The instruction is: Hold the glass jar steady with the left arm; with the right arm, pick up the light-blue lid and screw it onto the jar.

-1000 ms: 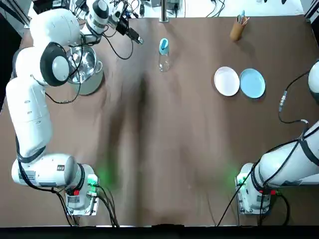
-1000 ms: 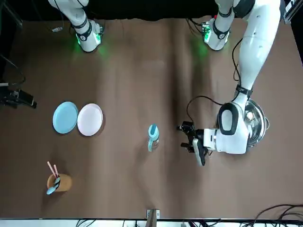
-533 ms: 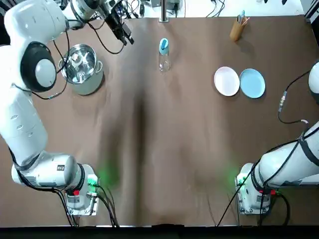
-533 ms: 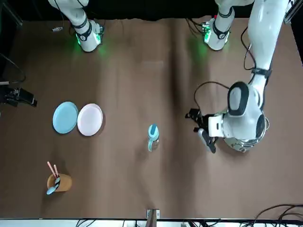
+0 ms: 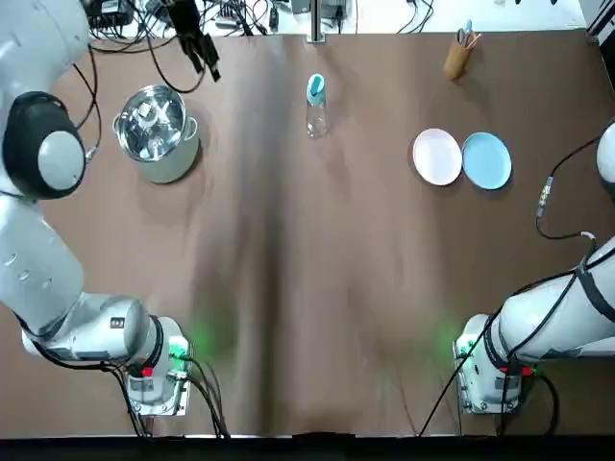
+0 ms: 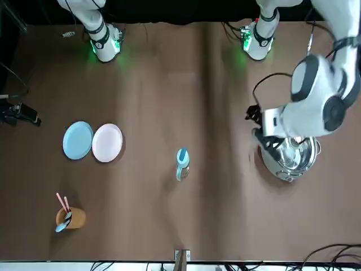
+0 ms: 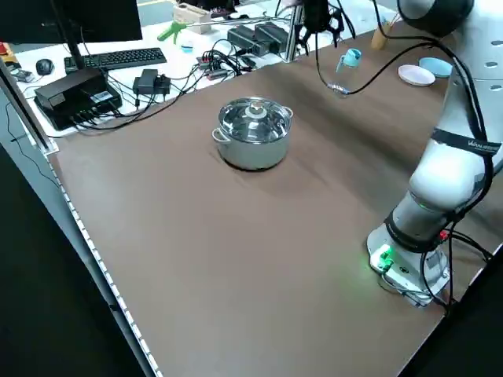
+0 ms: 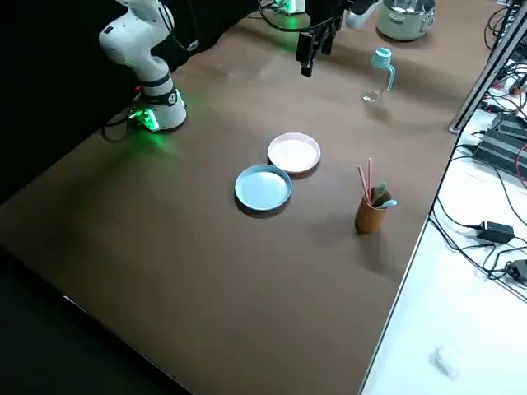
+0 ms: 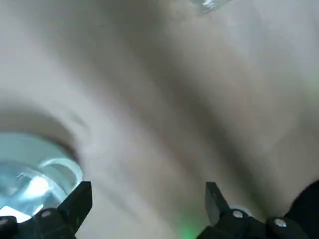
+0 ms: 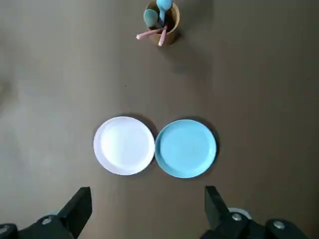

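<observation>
Currently the left gripper (image 9: 148, 189) hangs over the table's (image 5: 307, 288) far-left corner, beyond the lidded steel pot (image 5: 154, 130). Its fingers are spread apart and empty, and it is well apart from the glass jar (image 5: 314, 120). That jar stands near the middle of the far edge. The light-blue lid (image 5: 315, 88) appears to sit on its mouth already, though I cannot tell whether it is threaded on or merely resting there. Further right, a white plate (image 5: 437, 157) and a light-blue plate (image 5: 486, 160) lie side by side, with a brown cup of utensils (image 5: 457, 56) near the far-right corner. The right gripper (image 10: 148, 191) hovers high over the two plates, fingers apart, holding nothing.

The step in hand looks like the left arm's move away from the jar. A reach for the jar would go best by passing clear of the pot and coming in from the jar's left side. The fingers should straddle the clear glass body low down, below the lid, then close gently so the narrow jar does not tip. That leaves the top free for the right gripper.
</observation>
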